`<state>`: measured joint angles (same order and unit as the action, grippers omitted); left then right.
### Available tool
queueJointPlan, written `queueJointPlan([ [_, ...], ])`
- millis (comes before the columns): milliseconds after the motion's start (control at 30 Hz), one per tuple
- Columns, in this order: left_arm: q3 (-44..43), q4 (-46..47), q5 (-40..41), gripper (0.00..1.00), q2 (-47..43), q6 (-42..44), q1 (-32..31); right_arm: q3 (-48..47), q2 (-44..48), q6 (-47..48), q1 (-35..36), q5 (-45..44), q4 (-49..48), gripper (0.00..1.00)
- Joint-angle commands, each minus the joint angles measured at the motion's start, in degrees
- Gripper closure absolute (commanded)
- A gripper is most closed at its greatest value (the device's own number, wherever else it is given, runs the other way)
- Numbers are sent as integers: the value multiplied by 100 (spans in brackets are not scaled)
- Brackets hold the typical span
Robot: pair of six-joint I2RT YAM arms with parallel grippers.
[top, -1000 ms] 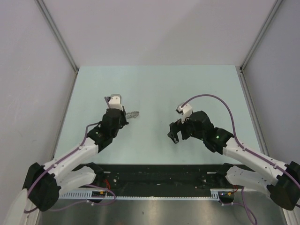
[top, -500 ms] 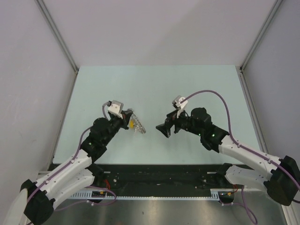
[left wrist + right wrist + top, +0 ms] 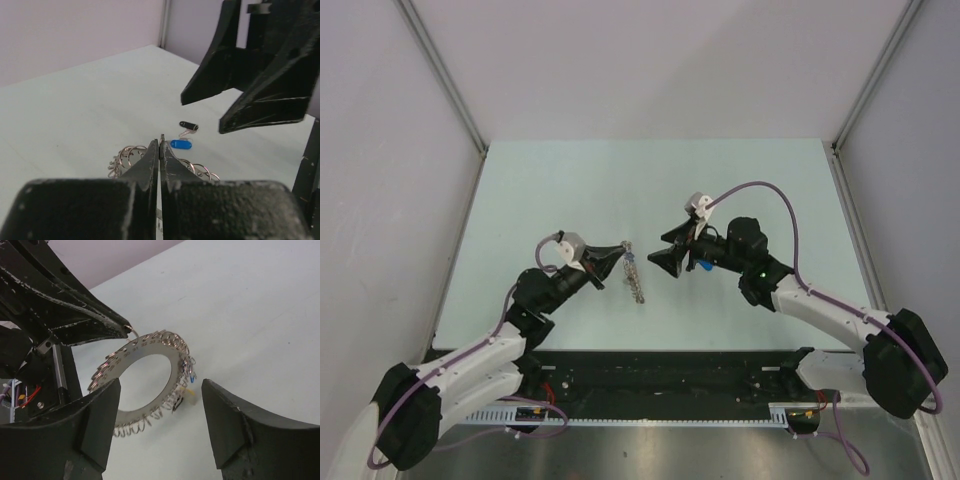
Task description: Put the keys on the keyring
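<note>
My left gripper (image 3: 622,246) is shut on a small wire loop at the edge of the keyring (image 3: 635,277). The ring hangs edge-on over the table's middle. In the right wrist view the keyring (image 3: 150,347) is a flat grey ring with wire loops all round. Tiny blue, yellow and black keys (image 3: 188,388) hang at its right edge. My right gripper (image 3: 657,260) stands open just right of the ring, touching nothing. A loose blue key (image 3: 180,144) and a black key (image 3: 189,125) lie on the table beyond my left gripper (image 3: 161,142).
The pale green table (image 3: 570,190) is walled by grey panels at left, right and back. A black rail (image 3: 670,365) with the arm bases runs along the near edge. The right gripper's fingers (image 3: 270,100) loom close in the left wrist view.
The left gripper has lifted the keyring a little higher and swung it right, so it hangs edge-on. The right gripper has moved left towards it, and its jaws have narrowed a little.
</note>
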<state>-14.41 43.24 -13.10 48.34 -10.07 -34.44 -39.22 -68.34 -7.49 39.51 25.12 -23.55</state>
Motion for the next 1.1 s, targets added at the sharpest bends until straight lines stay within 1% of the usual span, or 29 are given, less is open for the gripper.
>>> queueJointPlan([
  [0, 97, 1485, -631, 99, 79, -188, -2, -42, -215, -69, -145, 738, -940, 31],
  [33, 88, 1520, -736, 100, 88, -215, -2, -42, -276, -69, -145, 922, -1002, 34],
  [233, 79, 1696, -1036, 100, 106, -277, 7, -103, -470, -60, -145, 1310, -1187, 48],
  [400, 44, 1731, -1151, 100, 132, -347, -2, -243, -698, -86, -136, 1670, -1257, 54],
  [600, 26, 1723, -1168, 100, 176, -373, -2, -340, -787, -104, -127, 1952, -1336, 55],
  [800, 35, 1784, -1194, 100, 325, -417, -2, -384, -716, -60, -145, 2031, -1231, 55],
  [933, 97, 2091, -1168, 100, 457, -645, -2, -384, -550, -51, -163, 2224, -1126, 55],
  [967, 132, 2309, -1186, 99, 483, -759, 7, -376, -532, -25, -163, 2260, -1117, 55],
  [1067, 141, 2478, -1335, 100, 554, -901, -2, -384, -523, 1, -180, 2295, -1081, 57],
])
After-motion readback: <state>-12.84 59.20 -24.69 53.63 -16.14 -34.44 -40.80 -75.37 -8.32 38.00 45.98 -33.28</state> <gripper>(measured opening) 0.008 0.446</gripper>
